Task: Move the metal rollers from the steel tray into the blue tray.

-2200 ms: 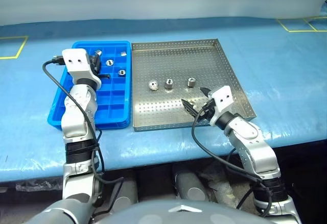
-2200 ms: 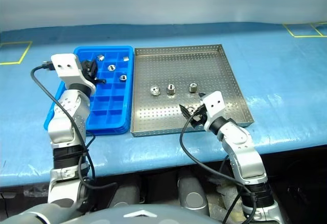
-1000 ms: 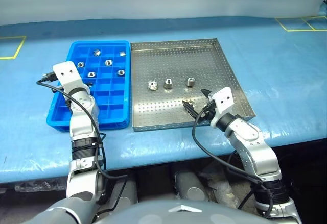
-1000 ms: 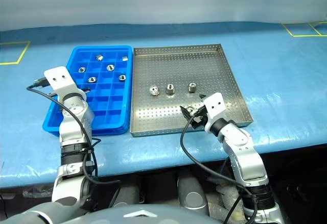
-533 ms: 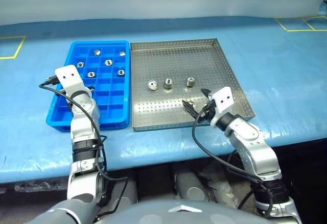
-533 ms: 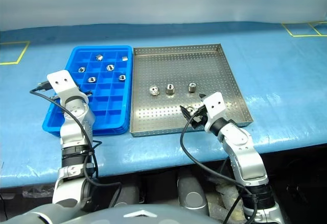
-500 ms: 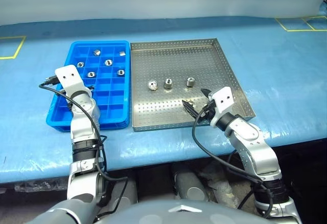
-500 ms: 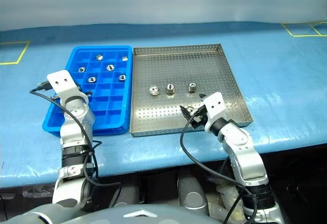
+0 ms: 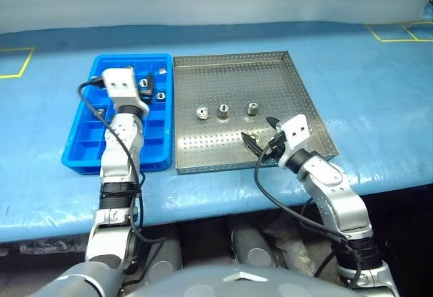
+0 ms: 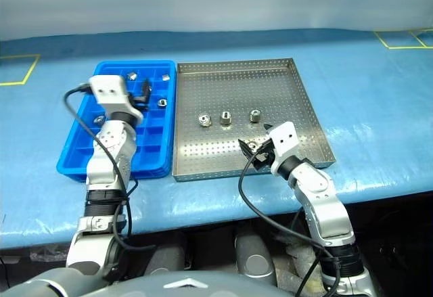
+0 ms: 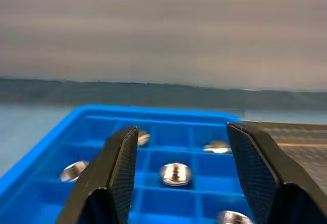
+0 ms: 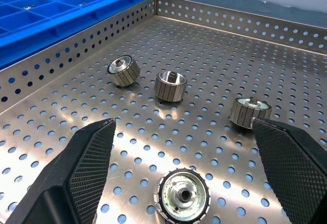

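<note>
Three metal rollers [image 9: 223, 111] stand in a row on the steel tray [image 9: 230, 74]. A fourth roller [image 12: 182, 196] lies near the tray's front. My right gripper [image 12: 184, 127] hovers open just in front of that roller, which sits low between the fingers, untouched. The blue tray [image 9: 152, 141] lies left of the steel one and holds several rollers [image 11: 175, 174] in its far compartments. My left gripper [image 11: 181, 129] is above that far part, pointing level, open and holding nothing.
Both trays rest side by side on a blue-covered table [image 9: 365, 87]. Yellow tape marks [image 9: 399, 33] sit at the far corners. Black cables loop from both wrists.
My left arm has swung right from the blue tray's left side to above its far compartments, and its fingers have opened. The right arm and the rollers have not moved.
</note>
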{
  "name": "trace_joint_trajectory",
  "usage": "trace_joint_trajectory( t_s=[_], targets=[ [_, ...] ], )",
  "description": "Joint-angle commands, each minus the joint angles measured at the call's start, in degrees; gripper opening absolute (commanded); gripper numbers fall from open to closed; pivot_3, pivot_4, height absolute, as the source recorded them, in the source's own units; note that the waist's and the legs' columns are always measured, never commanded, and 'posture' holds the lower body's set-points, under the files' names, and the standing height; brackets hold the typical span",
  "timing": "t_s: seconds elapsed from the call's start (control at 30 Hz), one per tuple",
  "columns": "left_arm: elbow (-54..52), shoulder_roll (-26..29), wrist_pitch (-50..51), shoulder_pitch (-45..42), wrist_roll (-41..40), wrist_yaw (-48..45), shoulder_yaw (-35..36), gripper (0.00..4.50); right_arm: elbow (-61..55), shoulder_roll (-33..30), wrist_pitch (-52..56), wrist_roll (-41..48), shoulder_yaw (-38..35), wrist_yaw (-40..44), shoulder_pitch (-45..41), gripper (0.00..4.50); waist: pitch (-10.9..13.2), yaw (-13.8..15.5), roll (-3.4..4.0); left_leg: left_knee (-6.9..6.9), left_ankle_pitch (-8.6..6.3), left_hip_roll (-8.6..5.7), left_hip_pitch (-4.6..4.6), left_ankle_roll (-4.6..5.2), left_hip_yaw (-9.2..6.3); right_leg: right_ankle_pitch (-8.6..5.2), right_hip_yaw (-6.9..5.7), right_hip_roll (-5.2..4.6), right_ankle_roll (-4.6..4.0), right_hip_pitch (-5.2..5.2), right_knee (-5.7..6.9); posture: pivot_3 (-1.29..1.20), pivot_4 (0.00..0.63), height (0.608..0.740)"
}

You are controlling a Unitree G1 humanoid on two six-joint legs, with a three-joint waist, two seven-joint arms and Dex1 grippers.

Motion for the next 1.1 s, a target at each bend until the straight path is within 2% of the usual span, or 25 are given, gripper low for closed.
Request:
trace_joint_trajectory(
  t_s=[0.03, 0.23, 0.57, 0.83, 1.1],
  targets=[
    [-0.16, 1.92, 2.72, -2.26, 1.18, -5.93, -4.65, 3.02, -3.28, 0.16, -0.28, 0.52, -1.54, -0.81, 0.54, 4.5, 0.0, -0.37, 0.0, 0.0, 0.0, 0.0, 0.0, 0.01, 0.0, 0.0, 0.0, 0.0, 0.0, 0.0, -0.01, -0.17, 0.15, 0.74],
    [5.7, 4.84, 8.61, -7.47, 3.1, -12.12, -9.48, 3.02, -4.7, -0.11, -0.1, 0.49, -2.35, -1.5, 2.23, 4.5, 0.02, -1.75, 0.03, -0.01, -0.01, 0.06, -0.01, 0.01, -0.01, -0.01, 0.01, 0.07, -0.01, -0.06, 0.04, -0.21, 0.15, 0.74],
    [13.42, 4.78, 15.4, -12.82, 2.88, -17.2, -10.95, 3.02, -6.08, 0.37, -0.51, 0.25, -2.95, -3.01, 4.22, 4.5, 0.04, -4.34, 0.05, -0.08, -0.03, 0.05, -0.07, 0.05, -0.01, -0.02, 0.01, 0.04, 0.0, -0.1, 0.0, -0.25, 0.15, 0.74],
    [12.95, 5.15, 20.78, -12.89, 3.33, -17.24, -11.03, 3.02, -6.04, 0.96, -0.85, 0.2, -3.05, -3.6, 5.18, 4.5, 0.05, -6.1, 0.05, -0.11, -0.03, 0.05, -0.07, 0.05, -0.02, -0.04, 0.02, 0.02, 0.03, -0.11, 0.0, -0.26, 0.15, 0.74],
    [10.29, 6.75, 23.5, -10.23, 4.97, -18.22, -12.25, 3.02, -5.33, 1.17, -0.65, 0.18, -2.68, -3.23, 4.38, 4.5, 0.05, -6.57, 0.06, -0.13, -0.03, 0.05, -0.04, 0.05, -0.03, -0.04, 0.02, 0.03, 0.03, -0.11, 0.02, -0.23, 0.15, 0.74]
  ],
)
